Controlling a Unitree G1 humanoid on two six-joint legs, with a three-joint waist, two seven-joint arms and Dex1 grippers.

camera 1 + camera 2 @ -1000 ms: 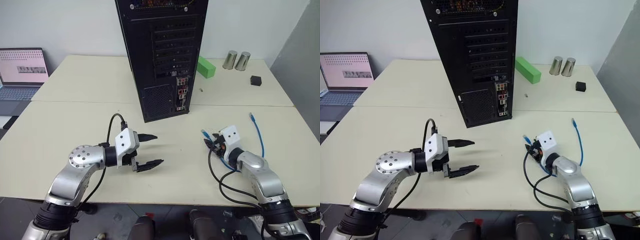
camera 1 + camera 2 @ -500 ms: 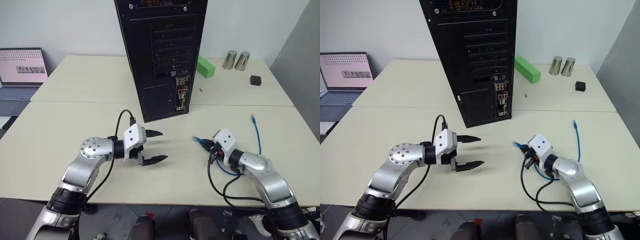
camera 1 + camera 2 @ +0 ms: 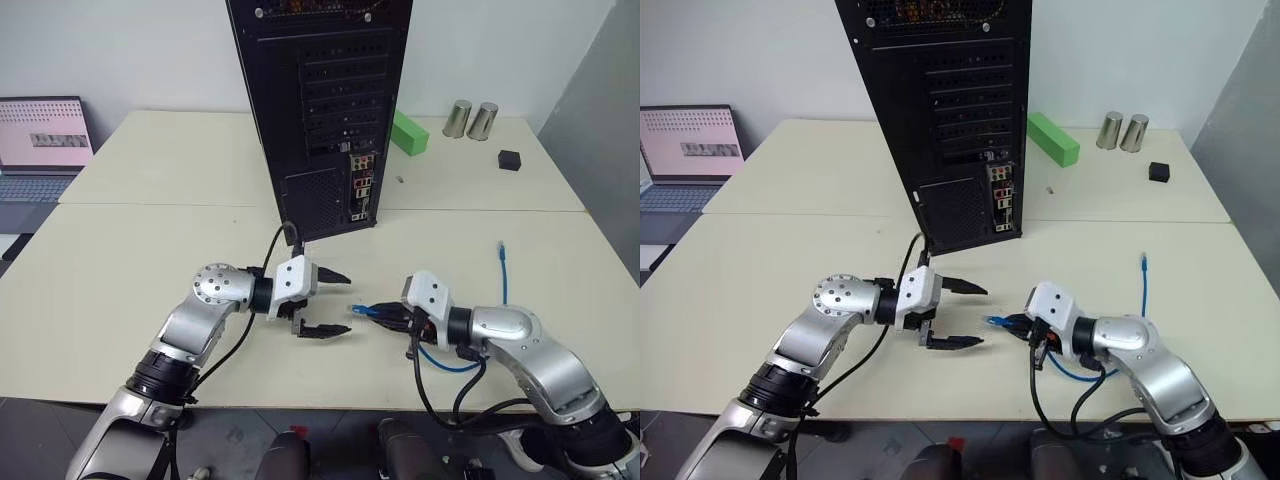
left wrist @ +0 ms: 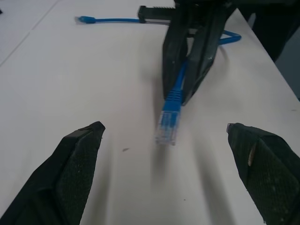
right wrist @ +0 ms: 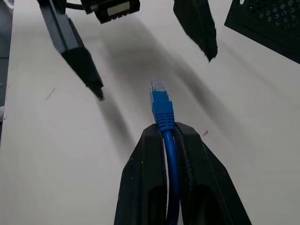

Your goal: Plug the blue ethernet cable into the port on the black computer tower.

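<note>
The blue ethernet cable (image 3: 445, 363) lies looped on the table. Its far plug (image 3: 500, 245) rests to the right. My right gripper (image 3: 388, 314) is shut on the cable just behind the near plug (image 5: 159, 99). That clear-tipped plug (image 4: 168, 125) sticks out leftward, just above the table. My left gripper (image 3: 341, 303) faces it, open, with its fingertips either side of the plug and a little short of it. The black computer tower (image 3: 320, 100) stands behind, rear face toward me. The port is somewhere in its coloured connector panel (image 3: 362, 188).
A laptop (image 3: 40, 140) sits at the far left. A green block (image 3: 410, 132), two metal cups (image 3: 470, 118) and a small black cube (image 3: 510, 159) stand at the back right behind the tower.
My right gripper has carried the cable's plug end leftward and turned to point at the left gripper. The left gripper has shifted right toward it and stayed open.
</note>
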